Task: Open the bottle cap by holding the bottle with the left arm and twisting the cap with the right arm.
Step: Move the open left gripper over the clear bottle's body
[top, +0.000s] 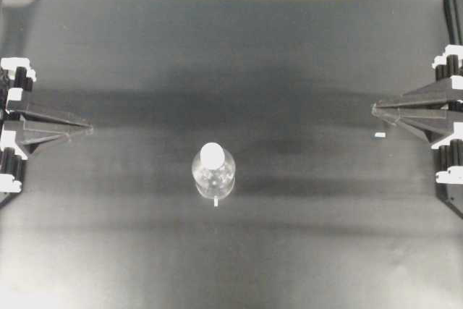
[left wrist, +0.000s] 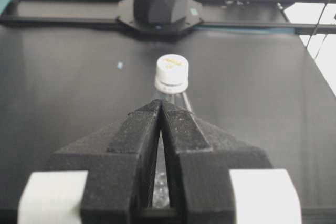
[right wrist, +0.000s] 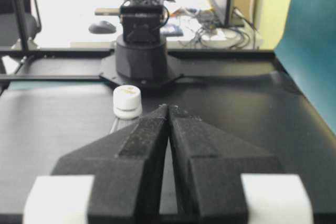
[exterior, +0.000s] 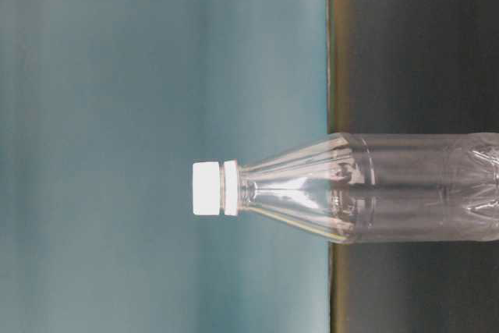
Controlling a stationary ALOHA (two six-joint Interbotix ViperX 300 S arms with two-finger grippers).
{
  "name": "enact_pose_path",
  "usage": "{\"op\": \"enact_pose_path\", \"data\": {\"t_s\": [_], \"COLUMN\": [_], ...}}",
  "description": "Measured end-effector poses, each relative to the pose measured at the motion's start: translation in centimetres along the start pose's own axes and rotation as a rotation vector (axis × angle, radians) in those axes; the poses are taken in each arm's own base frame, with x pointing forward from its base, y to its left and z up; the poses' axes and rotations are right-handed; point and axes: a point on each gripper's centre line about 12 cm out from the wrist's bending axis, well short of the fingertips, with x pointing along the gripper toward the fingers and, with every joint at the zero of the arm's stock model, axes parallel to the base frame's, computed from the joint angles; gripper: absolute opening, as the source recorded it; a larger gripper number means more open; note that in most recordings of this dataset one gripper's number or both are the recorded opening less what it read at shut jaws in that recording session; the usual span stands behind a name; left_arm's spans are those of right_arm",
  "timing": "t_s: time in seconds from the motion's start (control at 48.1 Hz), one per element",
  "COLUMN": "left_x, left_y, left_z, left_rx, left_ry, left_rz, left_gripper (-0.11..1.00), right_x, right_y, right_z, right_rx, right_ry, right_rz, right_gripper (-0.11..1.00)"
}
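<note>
Clear plastic bottle is standing untouched; your left hand and right hand are sitting closed, so you're opening the left first.

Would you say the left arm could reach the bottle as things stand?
Probably yes: bare black table lies between the shut left pincer and the upright bottle; it must open first.

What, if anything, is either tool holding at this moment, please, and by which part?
Nothing is held. The left tool and right tool are both shut and empty, well apart from the bottle, which stands alone with its white cap on.
</note>
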Motion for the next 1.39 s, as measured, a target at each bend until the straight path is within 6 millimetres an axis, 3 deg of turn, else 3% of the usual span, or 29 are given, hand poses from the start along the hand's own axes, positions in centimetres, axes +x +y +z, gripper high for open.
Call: {"op": "enact_pose_path", "data": {"t_s": [0.062, 0.166, 0.312, 0.437, 0.52, 0.728, 0.791, 1.082, 1.394], "left_x": [0.4, 2.0, 4.0, 6.0, 7.1, 10.7, 11.8, 15.6, 16.7], "left_y": [-0.1, -0.3, -0.3, -0.3, -0.4, -1.0, -1.1, -1.2, -1.2], "left_z": [0.2, 0.5, 0.9, 0.9, 1.0, 0.8, 0.1, -2.6, -6.9], "left_rx": [0.018, 0.039, 0.042, 0.046, 0.045, 0.031, 0.023, 0.019, 0.016], "left_ry": [0.005, 0.021, 0.038, 0.046, 0.029, -0.013, 0.004, 0.054, 0.161], "left_rz": [-0.005, -0.019, -0.020, -0.022, -0.023, -0.044, -0.049, -0.049, -0.049], "left_gripper": [0.18, 0.11, 0.11, 0.16, 0.30, 0.88, 0.97, 0.99, 0.99], "right_x": [0.0, 0.5, 1.4, 1.9, 2.0, 1.9, 1.9, 1.8, 1.7], "right_y": [0.0, -0.2, -0.2, -0.1, -0.1, -0.1, -0.1, -0.1, -0.1], "right_z": [0.0, 0.1, -0.2, -0.7, -1.0, -1.0, -1.0, -1.2, -1.3], "right_rx": [0.009, 0.069, 0.116, 0.146, 0.158, 0.163, 0.164, 0.166, 0.169], "right_ry": [0.002, 0.029, 0.102, 0.177, 0.206, 0.213, 0.211, 0.232, 0.243], "right_rz": [-0.001, -0.014, -0.020, -0.022, -0.023, -0.023, -0.025, -0.025, -0.025], "right_gripper": [0.05, 0.00, 0.00, 0.00, 0.00, 0.00, 0.00, 0.00, 0.00]}}
